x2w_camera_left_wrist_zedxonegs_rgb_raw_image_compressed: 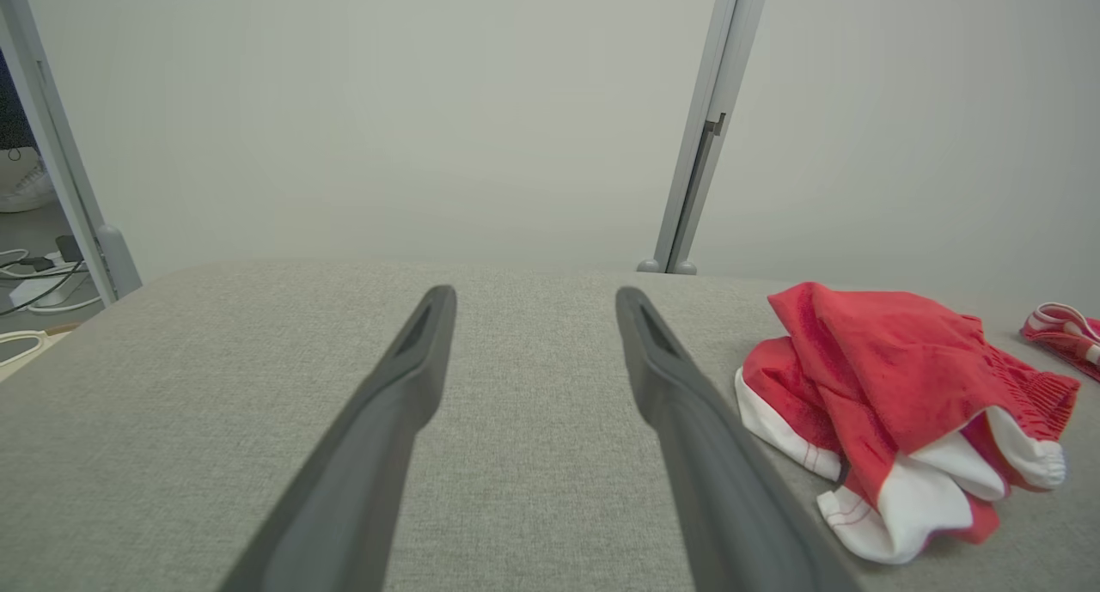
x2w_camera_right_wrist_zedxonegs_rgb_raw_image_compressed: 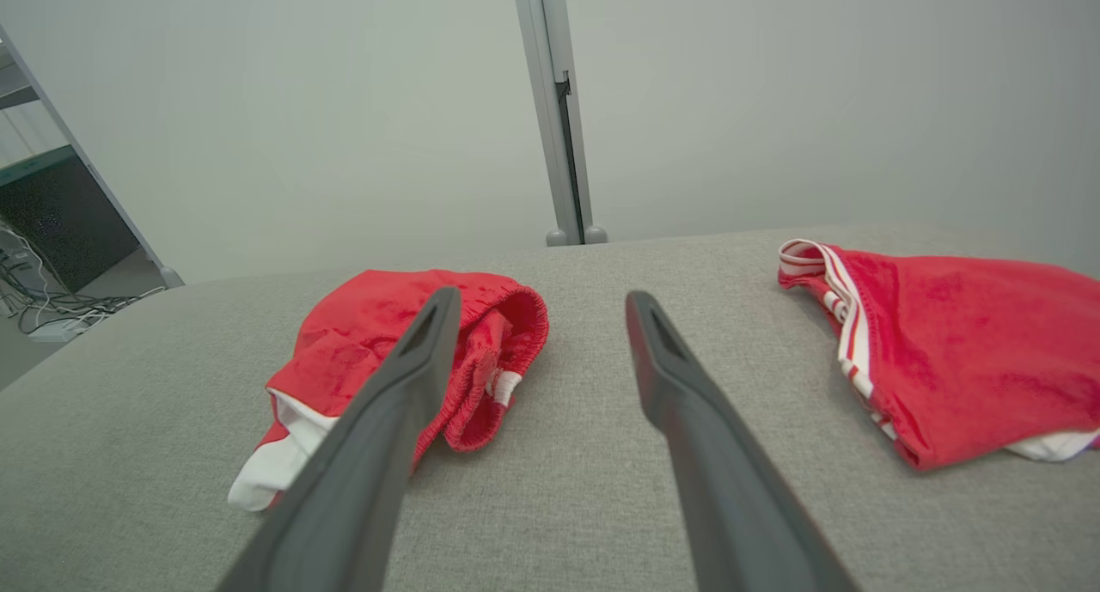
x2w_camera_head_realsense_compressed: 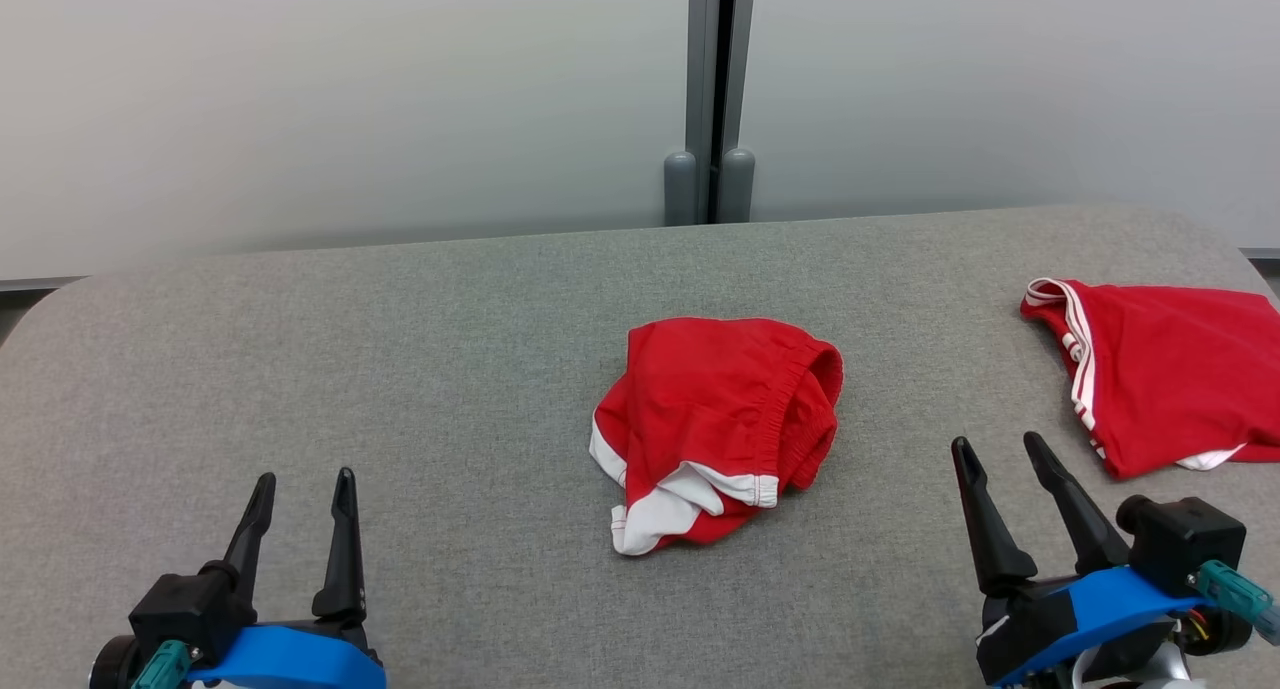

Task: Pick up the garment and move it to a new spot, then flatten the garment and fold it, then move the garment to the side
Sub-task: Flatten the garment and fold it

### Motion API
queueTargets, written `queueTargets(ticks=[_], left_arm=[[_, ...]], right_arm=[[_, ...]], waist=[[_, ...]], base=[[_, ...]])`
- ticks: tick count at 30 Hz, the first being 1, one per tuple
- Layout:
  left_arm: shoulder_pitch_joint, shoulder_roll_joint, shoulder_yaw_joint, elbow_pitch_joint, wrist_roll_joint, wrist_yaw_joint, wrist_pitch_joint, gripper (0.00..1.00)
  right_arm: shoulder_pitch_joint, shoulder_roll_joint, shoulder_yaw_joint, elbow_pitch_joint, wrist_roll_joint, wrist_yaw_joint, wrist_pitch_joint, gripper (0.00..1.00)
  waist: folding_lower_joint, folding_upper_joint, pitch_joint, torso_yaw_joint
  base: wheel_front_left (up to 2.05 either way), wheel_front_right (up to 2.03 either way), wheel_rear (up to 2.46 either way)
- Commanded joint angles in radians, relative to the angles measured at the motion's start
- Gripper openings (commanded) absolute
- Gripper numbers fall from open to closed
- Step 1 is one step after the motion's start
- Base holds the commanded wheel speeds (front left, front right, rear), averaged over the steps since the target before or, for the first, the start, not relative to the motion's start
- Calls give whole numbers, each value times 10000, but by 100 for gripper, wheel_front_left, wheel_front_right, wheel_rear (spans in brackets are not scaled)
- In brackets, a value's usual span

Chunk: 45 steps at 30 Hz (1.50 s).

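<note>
The crumpled red garment [x2w_camera_head_realsense_compressed: 715, 419] lies bunched in a heap near the middle of the grey cloth-covered table [x2w_camera_head_realsense_compressed: 400, 349], a little nearer the front edge than the far edge. Its gathered waistband opens toward the right, and white trim and a white lining spill out at its front side. Nothing is touching it.

A second red garment [x2w_camera_head_realsense_compressed: 1170, 379], with white stripes down one side, lies flatter against the table's right edge, well apart from the first.

The left gripper [x2w_camera_head_realsense_compressed: 305, 477] hangs over the front left corner of the table, its two dark fingers spread apart with nothing between them. In the left wrist view the crumpled garment [x2w_camera_left_wrist_zedxonegs_rgb_raw_image_compressed: 894, 403] sits off to the right of that gripper [x2w_camera_left_wrist_zedxonegs_rgb_raw_image_compressed: 534, 293], with bare table between the fingers.

The right gripper [x2w_camera_head_realsense_compressed: 997, 442] hangs over the front edge toward the right, also spread wide and empty, between the two garments and just beside the striped one. In the right wrist view one finger of this gripper [x2w_camera_right_wrist_zedxonegs_rgb_raw_image_compressed: 541, 295] crosses in front of the crumpled garment [x2w_camera_right_wrist_zedxonegs_rgb_raw_image_compressed: 361, 317], and the striped garment [x2w_camera_right_wrist_zedxonegs_rgb_raw_image_compressed: 962, 334] lies to the other side.

Pale panels joined by a grey post [x2w_camera_head_realsense_compressed: 710, 99] stand behind the far edge.
</note>
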Motion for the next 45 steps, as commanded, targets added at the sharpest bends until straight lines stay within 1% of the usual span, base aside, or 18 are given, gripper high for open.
queueTargets(ticks=[1, 17, 22, 25, 26, 30, 31, 32, 35, 39, 45], left_arm=[[119, 5, -22, -80, -43, 39, 29, 100], [253, 30, -124, -475, -147, 214, 167, 100], [151, 24, -178, -598, -134, 257, 198, 100], [90, 39, -214, -661, -104, 294, 234, 100], [90, 39, -214, -661, -104, 294, 234, 100], [-49, 39, -278, -700, -88, 270, 255, 100], [-118, 40, -320, -705, -76, 245, 295, 100], [-118, 40, -320, -705, -76, 245, 295, 100], [-211, 52, -367, -716, -84, 239, 316, 100], [-287, 51, -460, -712, -63, 217, 355, 100], [-240, 74, -500, -621, -143, 198, 331, 100]], right_arm=[[121, 8, -2, 24, 95, 5, -4, 100], [101, 8, 117, 7, 104, 5, 64, 100], [-270, 8, 541, 193, 215, 5, 291, 100], [-623, 8, 952, 664, 314, 6, 848, 100], [-623, 8, 952, 664, 314, 6, 848, 100], [-1355, 8, 1626, 1571, 623, 6, 1404, 100], [-1768, 4, 1935, 2141, 816, 6, 1564, 100], [-1768, 4, 1935, 2141, 816, 6, 1564, 100], [-2319, 2, 2242, 3095, 940, 6, 1720, 100], [-2935, 1, 2506, 4259, 977, 6, 1713, 100], [-3474, 1, 2917, 5420, 1316, 6, 1355, 100]], waist=[[0, 0, -3, 6], [0, 0, 82, 85], [0, 0, 235, 181], [0, 0, 353, 237], [0, 0, 353, 237], [0, 0, 492, 383], [0, 0, 564, 492], [0, 0, 564, 492], [0, 0, 645, 650], [0, 0, 712, 874], [0, 0, 635, 1034]], base=[[0, 0, 0], [0, 0, 0], [0, 0, 0], [0, 0, 0], [0, 0, 0], [0, 0, 0], [0, 0, 0], [0, 0, 0], [0, 0, 0], [0, 0, 0], [0, 0, 0]])
